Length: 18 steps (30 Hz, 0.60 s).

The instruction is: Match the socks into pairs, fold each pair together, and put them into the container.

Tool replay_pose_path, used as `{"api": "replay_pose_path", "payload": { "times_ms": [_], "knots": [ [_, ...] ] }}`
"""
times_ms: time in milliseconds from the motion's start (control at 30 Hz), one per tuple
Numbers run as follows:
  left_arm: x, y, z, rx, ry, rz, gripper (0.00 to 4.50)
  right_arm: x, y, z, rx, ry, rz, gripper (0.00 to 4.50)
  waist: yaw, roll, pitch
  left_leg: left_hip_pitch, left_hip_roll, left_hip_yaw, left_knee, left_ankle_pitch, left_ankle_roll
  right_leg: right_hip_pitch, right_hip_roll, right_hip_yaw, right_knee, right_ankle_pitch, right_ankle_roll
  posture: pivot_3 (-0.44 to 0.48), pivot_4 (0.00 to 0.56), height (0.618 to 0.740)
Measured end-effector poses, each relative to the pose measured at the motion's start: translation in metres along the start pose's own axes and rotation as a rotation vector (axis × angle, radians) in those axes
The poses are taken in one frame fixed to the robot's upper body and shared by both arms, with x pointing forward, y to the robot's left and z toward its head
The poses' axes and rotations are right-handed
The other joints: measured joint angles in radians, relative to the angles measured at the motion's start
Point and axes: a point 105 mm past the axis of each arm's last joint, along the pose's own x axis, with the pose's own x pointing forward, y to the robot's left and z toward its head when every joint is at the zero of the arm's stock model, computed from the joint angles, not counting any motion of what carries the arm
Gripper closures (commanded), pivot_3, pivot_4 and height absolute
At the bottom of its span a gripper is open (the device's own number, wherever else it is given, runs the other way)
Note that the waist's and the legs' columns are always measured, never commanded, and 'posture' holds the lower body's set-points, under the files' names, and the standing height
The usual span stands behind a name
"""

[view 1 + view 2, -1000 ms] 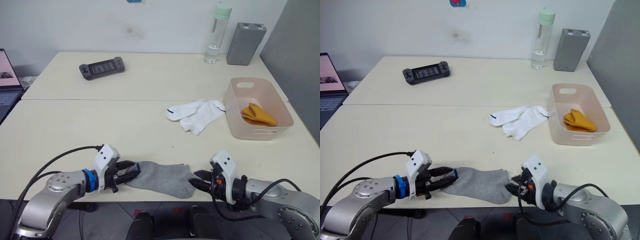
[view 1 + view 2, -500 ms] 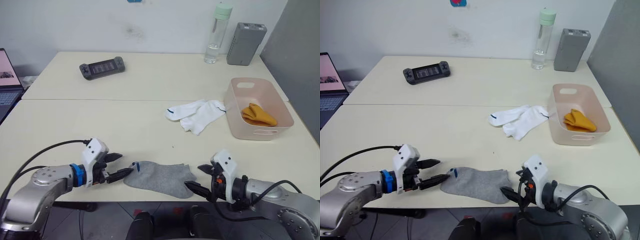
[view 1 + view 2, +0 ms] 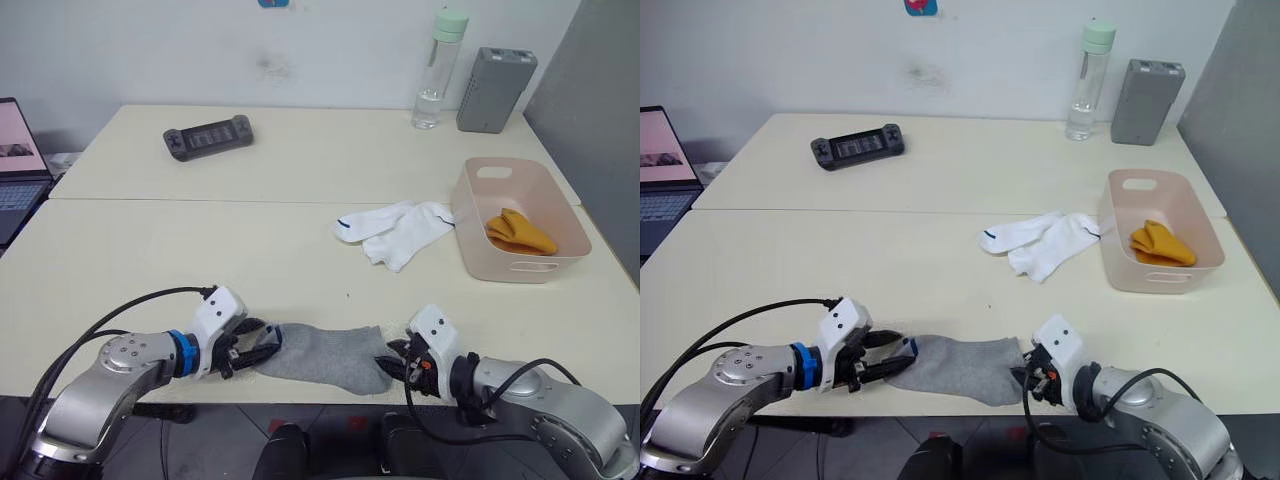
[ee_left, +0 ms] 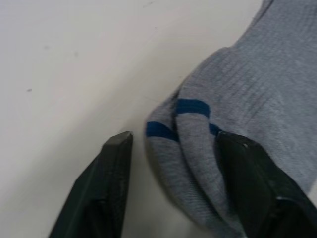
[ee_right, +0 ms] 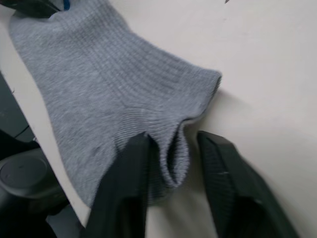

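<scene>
Grey ribbed fabric sits between the fingers of both grippers, at opposite ends of the stacked grey socks (image 3: 325, 353) lying at the table's near edge, roughly six o'clock in the head views. The left gripper (image 3: 258, 346) has its fingers spread on either side of the blue-trimmed end (image 4: 184, 115); in the left wrist view the cloth fills most of the gap, but the pads do not look pressed in, so I judge it open and about to pinch. The right gripper (image 3: 1028, 366) straddles a ridge of cloth at the other end (image 5: 174, 148), fingers narrowly apart; whether it is truly clamped I cannot tell.

To fold well, both layers must be caught at each end. The left wrist view shows two blue-banded edges side by side, so the left fingers should close across both, not the upper one alone. One end should then be lifted and carried over the other, keeping the cloth low and away from the table's lip (image 3: 200, 402), where it could slide off.

Farther out, at about one o'clock, the white socks (image 3: 395, 226) lie loose just beside the pink container (image 3: 470, 235), which already holds the orange pair (image 3: 517, 231). A water bottle (image 3: 434, 68) and grey box (image 3: 495, 76) stand at the far edge, a handheld console (image 3: 207, 136) near eleven o'clock.
</scene>
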Motion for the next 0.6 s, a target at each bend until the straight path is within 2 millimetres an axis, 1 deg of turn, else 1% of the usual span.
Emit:
{"api": "replay_pose_path", "payload": {
  "times_ms": [33,67,100,167,233,300,367,433,467,533,600],
  "knots": [
    [0.001,-0.001,0.0,-0.009,-0.003,-0.005,2.72,0.0,0.001,0.0,0.0,0.0,0.007,4.02,0.0,0.0,0.0,0.0,0.0,0.0,0.0,0.0,0.0,0.0,0.0,0.0,0.0,0.0,0.0,0.0,0.15,0.74],
    [0.002,-0.001,0.002,-0.024,-0.017,-0.007,3.04,0.0,0.001,0.001,0.005,-0.004,0.013,4.4,0.0,0.0,0.0,0.0,0.0,0.0,0.0,0.0,0.0,0.0,0.0,0.0,0.0,0.0,0.0,0.0,0.15,0.74],
    [0.003,-0.001,0.004,-0.043,-0.037,-0.007,3.32,0.001,0.001,0.002,0.014,-0.012,0.018,4.5,0.0,0.0,0.0,0.0,0.0,0.0,0.0,0.0,0.0,0.0,0.0,0.0,0.0,0.0,0.0,0.0,0.15,0.74],
    [0.01,-0.001,0.01,-0.091,-0.074,-0.018,3.95,0.002,-0.004,0.011,0.025,-0.041,0.017,4.5,0.002,-0.001,0.001,-0.001,0.0,0.0,0.001,0.0,0.0,0.0,0.0,0.0,0.0,0.001,0.002,0.0,0.15,0.74],
    [0.013,0.0,0.015,-0.111,-0.09,-0.019,4.46,0.001,-0.007,0.019,0.027,-0.069,0.014,4.5,0.002,-0.002,0.001,-0.001,0.0,-0.001,0.001,0.0,0.0,0.0,0.0,-0.001,0.0,0.001,0.002,0.0,0.15,0.74],
    [0.016,0.005,0.022,-0.135,-0.109,-0.009,4.46,0.0,-0.012,0.023,0.029,-0.077,0.006,4.5,0.002,-0.003,0.002,-0.001,0.0,-0.001,0.001,0.0,0.0,0.0,0.0,0.0,0.0,0.001,0.002,0.0,0.15,0.74],
    [0.02,0.013,0.034,-0.166,-0.147,0.007,4.46,0.0,-0.021,0.027,0.038,-0.078,-0.008,4.5,0.001,-0.003,0.002,-0.001,-0.001,-0.001,0.001,0.0,0.0,0.0,0.0,0.0,0.0,0.001,0.002,0.0,0.15,0.74],
    [0.025,0.022,0.048,-0.175,-0.184,0.024,4.46,0.002,-0.033,0.037,0.029,-0.089,-0.021,4.5,0.001,-0.003,0.002,-0.001,-0.001,-0.001,0.001,0.0,0.0,0.0,0.0,0.0,0.0,0.002,0.002,0.0,0.15,0.74],
    [0.026,0.026,0.052,-0.17,-0.19,0.035,4.46,0.002,-0.037,0.042,0.018,-0.097,-0.028,4.5,0.0,-0.003,0.002,-0.001,-0.001,-0.001,0.001,0.0,0.0,0.0,0.0,0.0,0.0,0.002,0.002,0.0,0.15,0.74],
    [0.026,0.033,0.05,-0.171,-0.182,0.066,4.46,0.004,-0.042,0.044,0.017,-0.091,-0.03,4.5,-0.005,-0.003,0.002,-0.001,-0.001,0.0,0.0,0.0,0.0,-0.001,0.0,0.0,0.0,0.003,-0.001,0.0,0.15,0.74],
    [0.028,0.037,0.042,-0.187,-0.157,0.084,4.46,0.009,-0.044,0.041,0.021,-0.072,-0.028,4.5,-0.007,-0.003,0.002,-0.001,-0.001,-0.001,0.0,0.0,0.0,-0.001,0.0,0.0,0.001,0.004,-0.004,0.0,0.15,0.74]
  ]
}}
